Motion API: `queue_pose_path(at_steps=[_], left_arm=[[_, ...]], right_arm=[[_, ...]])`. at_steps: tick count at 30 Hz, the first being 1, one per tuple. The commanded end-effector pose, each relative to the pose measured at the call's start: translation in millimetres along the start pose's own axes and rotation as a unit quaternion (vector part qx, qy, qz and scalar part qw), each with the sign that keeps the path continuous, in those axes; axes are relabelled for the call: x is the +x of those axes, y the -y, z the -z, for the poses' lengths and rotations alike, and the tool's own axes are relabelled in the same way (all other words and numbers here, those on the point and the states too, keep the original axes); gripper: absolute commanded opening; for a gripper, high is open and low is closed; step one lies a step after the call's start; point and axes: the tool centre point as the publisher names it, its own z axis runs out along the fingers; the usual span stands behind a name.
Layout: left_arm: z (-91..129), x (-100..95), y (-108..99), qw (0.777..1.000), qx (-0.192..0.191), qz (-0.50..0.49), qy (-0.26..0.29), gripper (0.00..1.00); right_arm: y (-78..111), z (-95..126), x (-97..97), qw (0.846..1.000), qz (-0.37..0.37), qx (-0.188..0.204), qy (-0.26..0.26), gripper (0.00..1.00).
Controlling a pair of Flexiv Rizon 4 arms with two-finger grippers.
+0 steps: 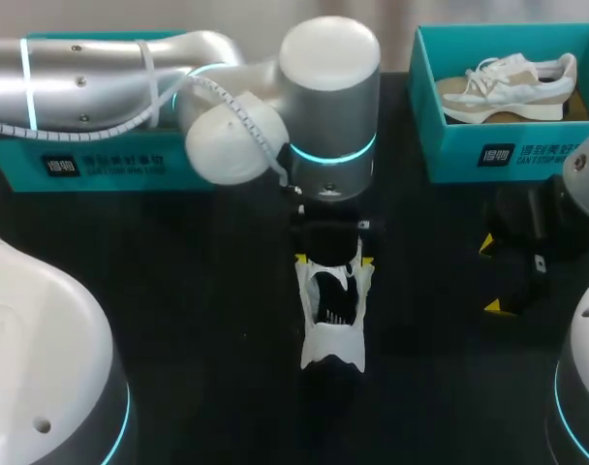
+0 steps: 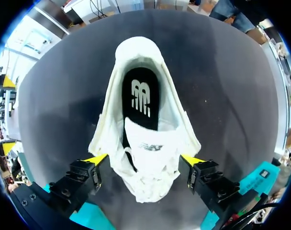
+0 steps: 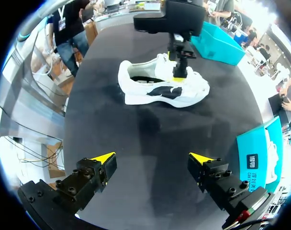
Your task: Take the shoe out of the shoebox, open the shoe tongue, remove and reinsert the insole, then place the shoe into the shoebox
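Note:
A white shoe (image 1: 333,325) lies on the black table (image 1: 198,291) at the middle. Its tongue (image 2: 148,148) is pulled up, and a black insole (image 2: 140,96) shows inside. My left gripper (image 1: 335,260) hangs over the shoe's laced part. It is open in the left wrist view (image 2: 143,160), with the yellow fingertips (image 2: 98,159) close beside the shoe's two sides. In the right wrist view, the shoe (image 3: 160,88) lies well ahead, with the left gripper (image 3: 178,72) above it. My right gripper (image 3: 152,160) is open and holds nothing; it stands right of the shoe (image 1: 490,274).
A teal shoebox (image 1: 498,155) at the back right holds a second, beige-and-white shoe (image 1: 508,85). Another teal box (image 1: 91,167) stands at the back left, mostly hidden by my left arm. Bare table lies between the shoe and the right gripper.

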Motion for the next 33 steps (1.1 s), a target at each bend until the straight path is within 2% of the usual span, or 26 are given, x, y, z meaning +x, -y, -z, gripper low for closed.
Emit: queue_pose_path(at_steps=[1, 8, 10, 12, 13, 17, 19, 23, 27, 30, 33], left_arm=[[7.5, -1.4, -14.0, 1.0, -0.003, 0.006, -0.006, 0.9], [30.2, 0.8, -40.7, 1.0, -0.014, 0.018, 0.0, 0.76], [37.2, 1.7, -43.8, 1.0, -0.014, 0.019, 0.001, 0.75], [42.3, 2.0, -43.5, 1.0, -0.012, 0.019, 0.002, 0.6], [45.4, 1.9, -42.0, 1.0, -0.006, 0.016, 0.001, 0.47], [48.6, 1.9, -33.8, 1.0, 0.01, 0.005, -0.001, 0.29], [47.5, 2.2, -29.7, 1.0, 0.018, 0.004, -0.004, 0.25], [42.7, 2.5, -17.3, 0.999, 0.036, -0.008, -0.001, 0.28], [34.7, -0.4, -4.6, 0.999, 0.044, -0.02, -0.008, 0.27], [27.6, -1.7, 3.9, 0.998, 0.052, -0.027, -0.011, 0.24], [16.7, -1.4, 10.8, 0.997, 0.068, -0.031, -0.014, 0.14]], right_arm=[[-0.6, -0.4, 0.7, 1.0, 0.0, 0.001, 0.001, 1.0], [-0.6, -0.4, 0.7, 1.0, 0.0, 0.001, 0.001, 1.0], [-0.6, -0.4, 0.7, 1.0, 0.0, 0.001, 0.001, 1.0], [-0.6, -0.4, 0.7, 1.0, 0.0, 0.001, 0.001, 1.0], [-0.6, -0.4, 0.7, 1.0, 0.0, 0.001, 0.001, 1.0], [-0.6, -0.4, 0.7, 1.0, 0.0, 0.001, 0.001, 1.0], [-0.6, -0.4, 0.7, 1.0, 0.0, 0.001, 0.001, 1.0], [-0.6, -0.4, 0.7, 1.0, 0.0, 0.001, 0.001, 1.0], [-0.6, -0.4, 0.7, 1.0, 0.0, 0.001, 0.001, 1.0], [-0.6, -0.4, 0.7, 1.0, 0.0, 0.001, 0.001, 1.0], [-0.6, -0.4, 0.7, 1.0, 0.0, 0.001, 0.001, 1.0]])
